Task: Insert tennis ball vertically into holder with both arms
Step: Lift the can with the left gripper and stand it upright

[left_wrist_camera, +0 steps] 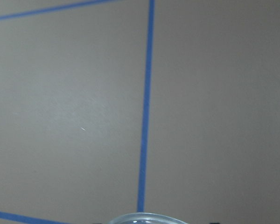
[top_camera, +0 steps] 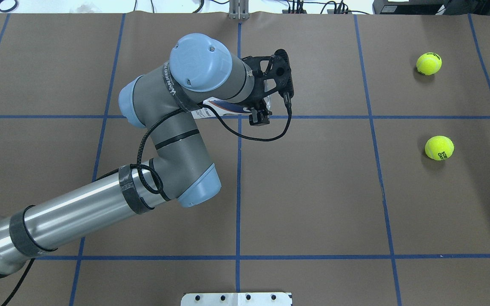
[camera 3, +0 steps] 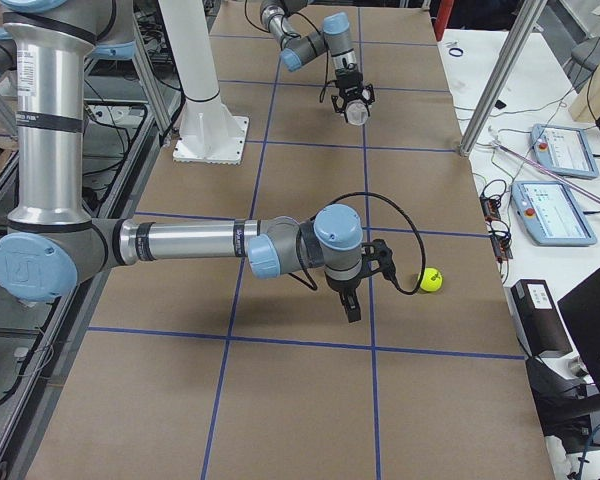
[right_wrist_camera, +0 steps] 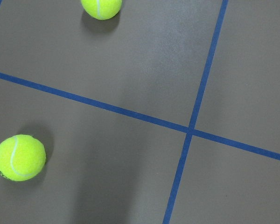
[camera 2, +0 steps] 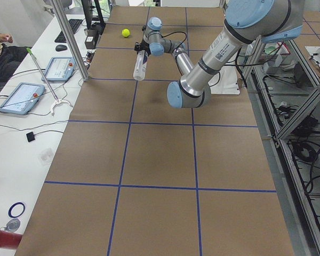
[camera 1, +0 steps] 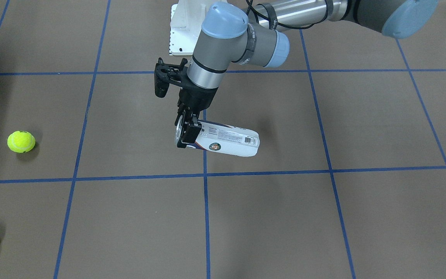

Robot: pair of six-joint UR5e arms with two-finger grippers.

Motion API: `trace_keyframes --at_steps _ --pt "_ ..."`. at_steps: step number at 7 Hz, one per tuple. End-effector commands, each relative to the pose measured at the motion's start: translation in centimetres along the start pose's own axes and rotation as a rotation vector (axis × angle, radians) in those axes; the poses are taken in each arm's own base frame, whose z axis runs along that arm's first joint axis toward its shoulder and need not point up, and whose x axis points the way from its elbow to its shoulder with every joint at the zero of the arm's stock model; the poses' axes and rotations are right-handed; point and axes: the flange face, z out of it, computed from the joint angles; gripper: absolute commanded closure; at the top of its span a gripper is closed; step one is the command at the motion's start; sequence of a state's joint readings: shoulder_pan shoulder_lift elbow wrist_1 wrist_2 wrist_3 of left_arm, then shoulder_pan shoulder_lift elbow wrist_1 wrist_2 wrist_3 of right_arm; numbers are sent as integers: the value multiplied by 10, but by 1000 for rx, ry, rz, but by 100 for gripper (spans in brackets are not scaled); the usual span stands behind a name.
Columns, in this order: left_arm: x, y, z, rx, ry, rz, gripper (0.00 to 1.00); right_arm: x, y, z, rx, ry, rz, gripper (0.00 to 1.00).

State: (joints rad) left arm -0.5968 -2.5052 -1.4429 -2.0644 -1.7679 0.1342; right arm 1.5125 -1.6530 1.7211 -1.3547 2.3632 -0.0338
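Clamping the holder (camera 1: 230, 140) at its open end, left gripper (camera 1: 187, 133) has it slanting down beneath

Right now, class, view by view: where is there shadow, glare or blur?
Front-facing view: the fully visible tennis ball casts a soft shadow. Overhead view: glare streaks the silver tube of the left arm. Left wrist view: the holder shows blurred and cropped at the bottom edge. Right wrist view: a faint wide shadow crosses the table.
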Motion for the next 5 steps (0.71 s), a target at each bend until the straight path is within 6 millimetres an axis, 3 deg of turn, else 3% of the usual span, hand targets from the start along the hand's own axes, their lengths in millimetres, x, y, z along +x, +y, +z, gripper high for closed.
trace_keyframes --at_steps 1,3,4,5 --pt "-1 -24 -34 289 -6 -215 20 0 0 0 0 -4 -1 1" --pt "-10 -30 -69 552 29 -396 19 -1 0 -1 3 -5 -2 1" --pt "-16 -21 -79 669 -12 -533 19 -2 0 -2 4 -6 -3 1" --pt "-20 7 -75 771 -42 -564 19 -3 -1 -2 4 -7 -6 1"
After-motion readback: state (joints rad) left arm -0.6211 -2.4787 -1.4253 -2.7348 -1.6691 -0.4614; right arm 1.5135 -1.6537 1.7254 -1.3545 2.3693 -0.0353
